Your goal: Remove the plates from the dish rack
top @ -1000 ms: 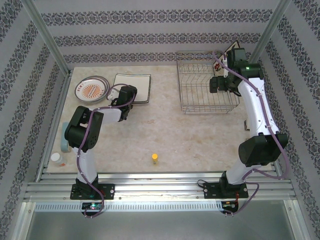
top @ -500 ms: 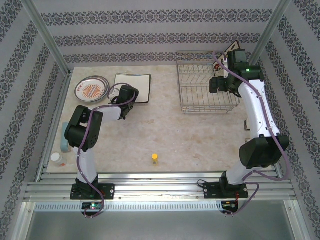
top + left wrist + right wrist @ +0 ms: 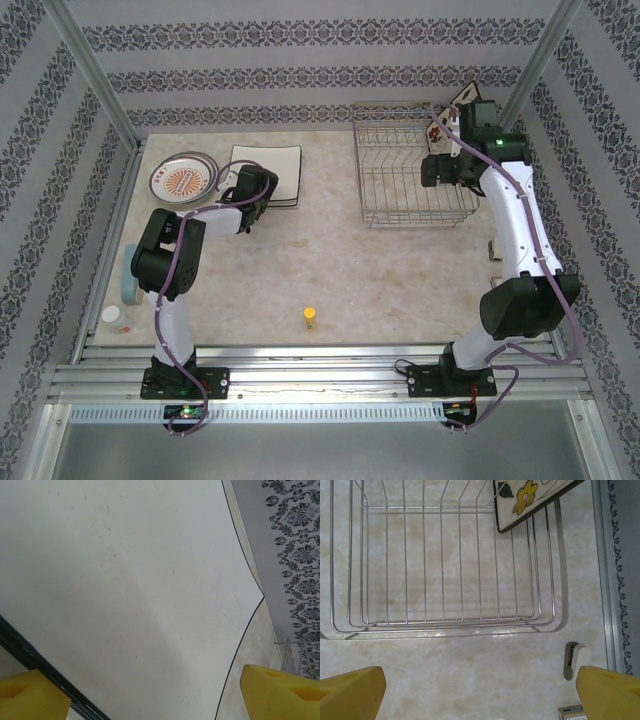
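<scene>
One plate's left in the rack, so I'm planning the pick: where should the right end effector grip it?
Probably take the plate's dark-rimmed upper edge, coming down from above. It leans tilted in the rack's far right corner, so that edge stands clear above the wires.

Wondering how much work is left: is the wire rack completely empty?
No, a square flowered plate leans at the far right corner of the dish rack.

Top cam sits high up at the near edge, looking down over the whole table (image 3: 330,260). Left wrist cam is jammed right up against a white square plate (image 3: 125,580), tilted, I think, toward the back wall (image 3: 300,555). Right wrist cam looks nearly straight down into the dish rack (image 3: 450,565) from fairly close. The overhead view catches that plate and rack too.
</scene>
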Controlling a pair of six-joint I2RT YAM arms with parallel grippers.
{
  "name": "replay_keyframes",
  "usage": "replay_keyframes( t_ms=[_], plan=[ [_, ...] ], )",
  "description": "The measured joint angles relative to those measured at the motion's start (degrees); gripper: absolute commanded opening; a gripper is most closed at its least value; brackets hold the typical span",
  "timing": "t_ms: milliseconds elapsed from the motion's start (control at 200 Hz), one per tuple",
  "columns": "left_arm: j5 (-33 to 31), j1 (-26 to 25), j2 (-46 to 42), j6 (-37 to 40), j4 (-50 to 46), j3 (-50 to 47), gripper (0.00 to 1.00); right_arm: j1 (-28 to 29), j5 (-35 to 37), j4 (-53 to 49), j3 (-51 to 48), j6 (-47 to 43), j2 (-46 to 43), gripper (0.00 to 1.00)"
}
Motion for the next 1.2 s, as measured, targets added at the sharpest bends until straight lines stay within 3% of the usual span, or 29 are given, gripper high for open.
replay_keyframes(
  t_ms=[175, 919, 1054, 1199],
  plan=[
    [1.36, 0.35, 0.0, 1.07, -0.35, 0.02, 1.0, 0.0, -0.28, 0.0, 0.0, 0.0, -0.22, 0.98],
    [3.72, 0.33, -3.08, 7.19, -6.78, 0.11, 1.0, 0.02, -1.27, 0.44, 0.0, 0.02, -0.22, 0.98],
    [4.76, 0.33, -4.66, 17.03, -12.98, 2.16, 1.0, 0.0, -1.25, 0.44, 0.0, 0.0, -0.24, 0.98],
    [5.73, 0.59, -5.35, 35.04, -25.88, 15.21, 1.0, -1.77, -1.46, 0.81, 0.09, -0.02, -0.26, 0.98]
  ],
)
